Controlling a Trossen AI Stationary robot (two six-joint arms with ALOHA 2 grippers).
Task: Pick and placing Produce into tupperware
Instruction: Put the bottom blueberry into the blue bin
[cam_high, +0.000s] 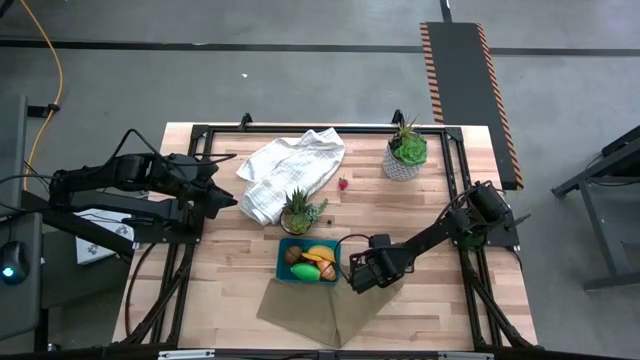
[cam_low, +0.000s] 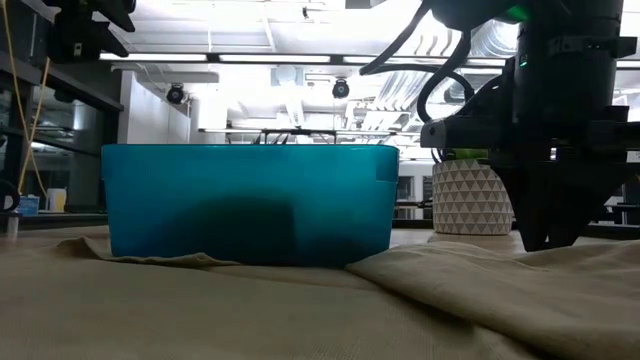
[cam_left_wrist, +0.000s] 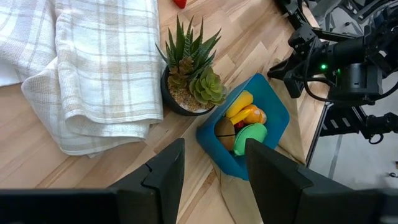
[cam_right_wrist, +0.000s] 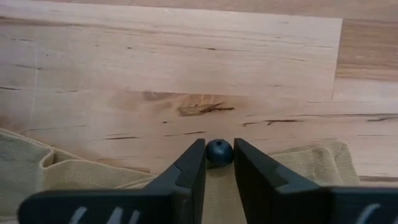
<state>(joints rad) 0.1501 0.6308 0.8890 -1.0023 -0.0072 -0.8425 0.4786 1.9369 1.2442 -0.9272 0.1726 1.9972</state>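
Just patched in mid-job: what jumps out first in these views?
The right gripper pinches a small dark berry at the tan cloth's edge, beside the tupperware. That teal tub already holds a banana, a kiwi and a green pepper. The left gripper waits above the table's left side.

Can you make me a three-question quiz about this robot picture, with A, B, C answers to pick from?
1. Where is the little dark berry?
A. between the right gripper's fingers
B. inside the tupperware
C. on the white towel

2. How many potted plants stand on the table?
A. one
B. two
C. four

3. What is the left gripper doing?
A. squeezing the banana
B. lifting the towel
C. open, with nothing in it

Answers:
1. A: the right wrist view shows the berry sitting between the two dark fingers at the tan cloth's edge.
2. B: one plant is beside the tupperware, one near the far edge.
3. C: its fingers stand apart above the table.
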